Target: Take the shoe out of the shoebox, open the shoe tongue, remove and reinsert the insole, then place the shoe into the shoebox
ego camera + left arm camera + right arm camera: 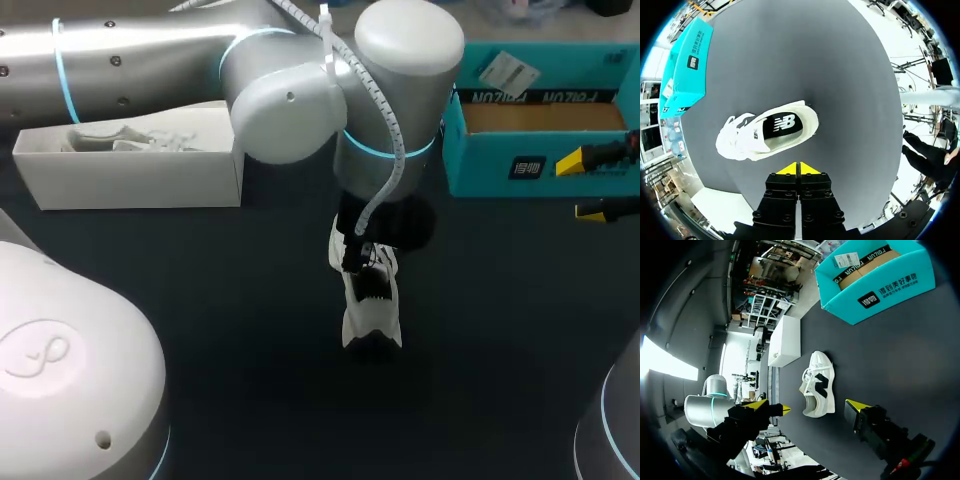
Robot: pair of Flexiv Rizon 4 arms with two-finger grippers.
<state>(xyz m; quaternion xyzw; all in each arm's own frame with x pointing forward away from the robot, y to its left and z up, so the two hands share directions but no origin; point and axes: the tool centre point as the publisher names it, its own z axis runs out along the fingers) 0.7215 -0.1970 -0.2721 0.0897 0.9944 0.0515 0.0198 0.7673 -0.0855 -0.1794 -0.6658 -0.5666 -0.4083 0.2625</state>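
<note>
Shows a white shoe point(370, 300) point(767, 132) point(817, 385) on the dark tabletop point(200, 330), teal shoebox point(540, 165) point(875, 295) well apart from it. Left jaws pressed together above the shoe; right jaws spread wide, well aside.

shoebox point(880, 296) side: white print, left unread | flap: white label point(845, 260) | insole point(782, 127): white logo
</note>
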